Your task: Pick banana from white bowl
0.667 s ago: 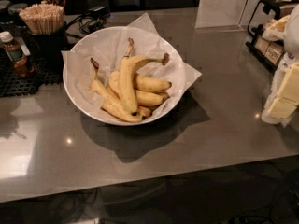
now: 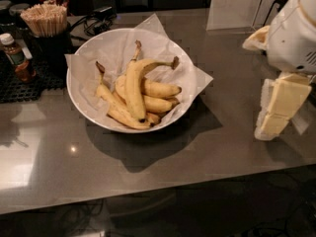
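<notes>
- Bananas lie heaped in the white bowl [image 2: 73, 95], which stands on the grey bench [image 2: 207, 147] left of centre in the camera view.
- Crinkled white paper [image 2: 113, 46] lines the bowl, and its corners stick out over the rim at the far side and at the right.
- On top of the heap rests the banana [image 2: 134, 90], the longest and plumpest one. It runs from its dark tip at the near side up and over to a greenish stem with a brown end that points right.
- Two shorter bananas [image 2: 160, 89] poke out to the right from under it, touching it, and a thinner one [image 2: 116, 113] lies along its left side down toward the near rim.
- At the right edge hangs the claw [image 2: 279, 107], cream and pale yellow, below the white housing [image 2: 296, 33] of the arm. It is over the bench, well apart from the bowl.
- The claw is open; it touches none of the fruit.
- Behind the bowl to the left, a dark cup of wooden sticks [image 2: 45, 19] stands near a small bottle [image 2: 15, 56] on a black mat [image 2: 24, 85].
</notes>
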Robot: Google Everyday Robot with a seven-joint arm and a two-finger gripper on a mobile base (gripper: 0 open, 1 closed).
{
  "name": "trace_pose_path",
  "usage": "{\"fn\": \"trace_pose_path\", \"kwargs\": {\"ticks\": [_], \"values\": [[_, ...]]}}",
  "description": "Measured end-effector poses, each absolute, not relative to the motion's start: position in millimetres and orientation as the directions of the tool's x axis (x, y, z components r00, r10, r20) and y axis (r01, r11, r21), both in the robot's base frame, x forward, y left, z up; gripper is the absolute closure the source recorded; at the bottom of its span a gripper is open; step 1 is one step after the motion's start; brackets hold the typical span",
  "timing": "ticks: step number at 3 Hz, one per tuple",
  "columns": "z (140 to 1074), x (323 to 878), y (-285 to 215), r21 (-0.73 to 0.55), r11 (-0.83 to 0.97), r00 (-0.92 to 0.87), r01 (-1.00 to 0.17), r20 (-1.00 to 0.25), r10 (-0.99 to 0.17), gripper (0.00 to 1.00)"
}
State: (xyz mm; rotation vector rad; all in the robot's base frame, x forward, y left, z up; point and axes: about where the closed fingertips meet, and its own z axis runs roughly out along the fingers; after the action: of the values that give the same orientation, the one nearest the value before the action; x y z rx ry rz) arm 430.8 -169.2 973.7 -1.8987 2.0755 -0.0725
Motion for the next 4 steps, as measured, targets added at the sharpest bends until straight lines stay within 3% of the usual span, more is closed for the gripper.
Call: {"fn": "trace_pose_path", "kwargs": {"ticks": [1,2,3,4], "values": [[953.2,408.7,-89.3,-0.185,-0.200,0.231,-0.962,-0.166,-0.959,0.00],[937.4,397.3,-18.9,-0.135,-0.455,0.472,-0.880,-0.151,-0.868,0.00],[938.6,419.8,23.3,-0.168,-0.531,0.554,-0.830,-0.143,-0.820,0.00],[964.9,464.9,34.0,-0.283,-0.461,0.512,-0.841,-0.143,-0.847,0.00]]}}
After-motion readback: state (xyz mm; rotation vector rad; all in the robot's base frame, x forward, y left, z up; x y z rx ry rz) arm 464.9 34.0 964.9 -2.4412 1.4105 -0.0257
